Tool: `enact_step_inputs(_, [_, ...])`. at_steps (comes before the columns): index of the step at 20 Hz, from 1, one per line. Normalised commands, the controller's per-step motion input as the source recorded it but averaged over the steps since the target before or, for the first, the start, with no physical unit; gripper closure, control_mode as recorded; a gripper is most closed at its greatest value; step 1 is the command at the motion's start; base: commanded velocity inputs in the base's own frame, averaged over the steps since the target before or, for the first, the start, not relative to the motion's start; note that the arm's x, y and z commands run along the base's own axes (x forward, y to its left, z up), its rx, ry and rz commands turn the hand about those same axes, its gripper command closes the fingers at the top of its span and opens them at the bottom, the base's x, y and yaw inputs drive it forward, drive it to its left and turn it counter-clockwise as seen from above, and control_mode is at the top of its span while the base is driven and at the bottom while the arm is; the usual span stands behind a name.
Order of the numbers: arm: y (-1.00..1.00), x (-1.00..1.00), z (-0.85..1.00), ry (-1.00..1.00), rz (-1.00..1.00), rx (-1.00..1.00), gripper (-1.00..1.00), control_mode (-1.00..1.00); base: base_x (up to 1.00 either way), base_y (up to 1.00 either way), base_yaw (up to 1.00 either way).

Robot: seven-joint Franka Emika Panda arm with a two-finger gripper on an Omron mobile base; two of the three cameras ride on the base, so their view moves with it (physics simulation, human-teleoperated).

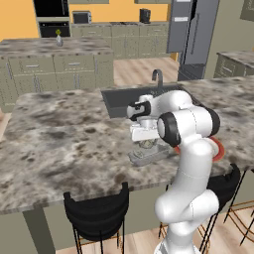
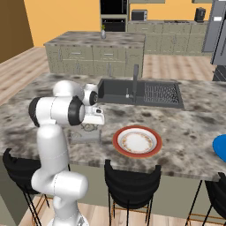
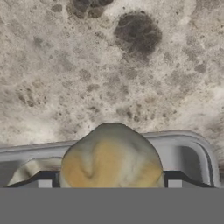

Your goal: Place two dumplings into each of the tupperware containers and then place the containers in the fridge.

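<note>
My gripper is shut on a pale tan crinkled dumpling, its fingertips pressed against the dumpling's two sides. It hangs just above a shallow grey tupperware container, where a second dumpling lies at the left. From the base, the gripper points down over that container near the island's front edge, with the held dumpling under the hand. The grey fridge stands far back right.
A white plate with a red-orange rim sits right of the container. A dark sink with a faucet lies behind. A flat blue round thing is at the far right. Black stools line the island front.
</note>
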Motion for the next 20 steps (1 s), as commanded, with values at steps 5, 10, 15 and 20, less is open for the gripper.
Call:
enact_step_inputs(5, [0.00,-0.47,0.01,0.01,-0.04,0.00,1.00,-1.00,0.00,0.00,0.00])
enact_step_inputs(10, [-0.01,-0.37,0.01,-0.02,-0.01,0.00,1.00,-1.00,0.00,0.00,0.00])
enact_step_inputs(15, [0.00,-0.31,0.10,-0.01,-0.02,0.00,1.00,-1.00,0.00,0.00,0.00])
enact_step_inputs(20, [0.00,-0.02,-0.23,0.03,-0.02,0.00,1.00,-1.00,0.00,0.00,0.00])
